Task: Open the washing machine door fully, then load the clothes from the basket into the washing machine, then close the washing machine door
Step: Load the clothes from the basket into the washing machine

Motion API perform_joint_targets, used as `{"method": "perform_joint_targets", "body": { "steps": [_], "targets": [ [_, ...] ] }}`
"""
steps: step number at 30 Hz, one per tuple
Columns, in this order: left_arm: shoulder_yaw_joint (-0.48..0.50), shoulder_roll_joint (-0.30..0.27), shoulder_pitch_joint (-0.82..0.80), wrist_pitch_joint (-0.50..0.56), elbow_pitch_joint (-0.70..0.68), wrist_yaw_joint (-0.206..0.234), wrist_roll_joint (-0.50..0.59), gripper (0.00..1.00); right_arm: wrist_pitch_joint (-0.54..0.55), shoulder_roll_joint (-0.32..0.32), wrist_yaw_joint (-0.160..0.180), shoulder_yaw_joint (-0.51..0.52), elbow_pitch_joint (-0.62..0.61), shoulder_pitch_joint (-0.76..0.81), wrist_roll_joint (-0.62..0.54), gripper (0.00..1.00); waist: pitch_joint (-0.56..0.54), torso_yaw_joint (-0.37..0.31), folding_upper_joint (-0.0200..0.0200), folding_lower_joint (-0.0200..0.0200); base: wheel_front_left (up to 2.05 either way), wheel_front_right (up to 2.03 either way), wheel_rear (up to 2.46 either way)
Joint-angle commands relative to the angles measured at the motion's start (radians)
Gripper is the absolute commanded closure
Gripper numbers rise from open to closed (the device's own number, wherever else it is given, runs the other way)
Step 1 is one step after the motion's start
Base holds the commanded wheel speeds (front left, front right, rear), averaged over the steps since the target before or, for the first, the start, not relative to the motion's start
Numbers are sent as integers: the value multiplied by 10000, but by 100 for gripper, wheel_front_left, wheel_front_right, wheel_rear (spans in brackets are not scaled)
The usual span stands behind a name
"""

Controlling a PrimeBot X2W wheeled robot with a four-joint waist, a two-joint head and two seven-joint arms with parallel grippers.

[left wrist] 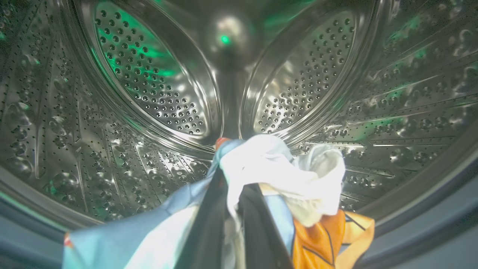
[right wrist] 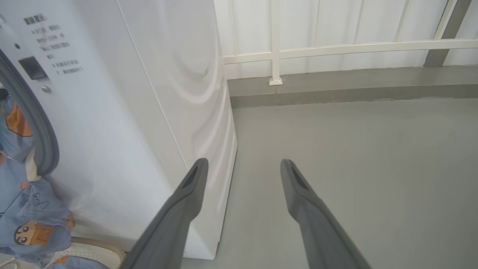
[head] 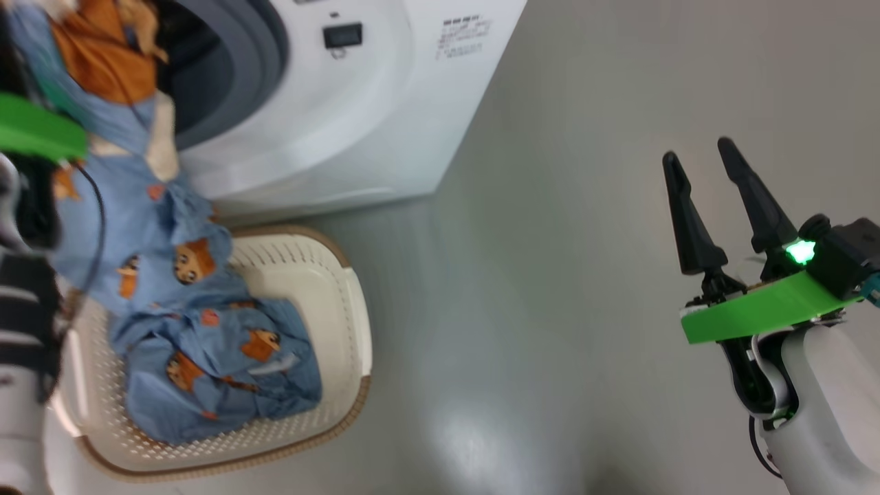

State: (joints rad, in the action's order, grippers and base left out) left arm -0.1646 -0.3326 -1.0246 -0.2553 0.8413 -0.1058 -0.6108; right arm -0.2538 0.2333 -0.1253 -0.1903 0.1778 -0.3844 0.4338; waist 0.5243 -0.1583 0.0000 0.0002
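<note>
Left gripper (left wrist: 233,186) fingers are clamped together on bunched clothes (left wrist: 283,175), their tips buried under white and orange folds, just inside the rim of the perforated steel drum (left wrist: 149,82). Blue printed fabric hangs from the washing machine (head: 357,124) mouth, over the grey gasket (head: 254,55), down into the cream perforated basket (head: 347,302) just beside its front. Right gripper (head: 698,152) hangs well apart over bare grey floor (head: 550,289), fingers spread and empty. Left arm (head: 20,330) is blurred and cut off at the edge.

We count one washing machine (head: 330,124), one basket (head: 352,323), two end effectors: left end effector (left wrist: 237,186), right end effector (head: 698,150). Clothes (head: 206,357): tangled, pieces we cannot count.
</note>
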Motion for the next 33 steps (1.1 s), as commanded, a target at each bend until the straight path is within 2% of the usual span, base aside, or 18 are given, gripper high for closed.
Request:
{"method": "perform_joint_targets", "body": {
  "steps": [1,10,21,22,23,24,33],
  "targets": [
    [266,-597,-511,-64,-27,-67,196,100,-80,48,-54,-87,-307,-58,-101,0,993,-444,0,-2,0,0,0],
    [192,-1311,-2406,-65,893,-186,725,100,-80,-293,-54,-36,-456,-254,-205,0,1823,-917,0,-2,0,0,0],
    [476,-2147,-3601,-65,529,-235,1254,100,-80,-852,-54,23,-475,-413,-205,0,2167,-1421,0,-2,0,0,0],
    [469,-2155,-3587,-65,618,-236,1272,80,-80,-879,-54,27,-462,-408,-206,0,2171,-1436,0,-2,0,0,0],
    [473,-2137,-3550,-65,736,-238,1262,47,-80,-905,-54,33,-448,-402,-209,0,2176,-1448,0,-2,0,0,0],
    [477,-2092,-3495,-65,914,-239,1217,0,-80,-925,-54,41,-432,-399,-212,0,2178,-1452,0,-2,0,0,0],
    [-39,-1677,-3049,434,2386,-247,768,0,-80,-947,-54,62,-227,-490,-257,0,1843,-1248,0,-2,0,0,0]
  ]
}}
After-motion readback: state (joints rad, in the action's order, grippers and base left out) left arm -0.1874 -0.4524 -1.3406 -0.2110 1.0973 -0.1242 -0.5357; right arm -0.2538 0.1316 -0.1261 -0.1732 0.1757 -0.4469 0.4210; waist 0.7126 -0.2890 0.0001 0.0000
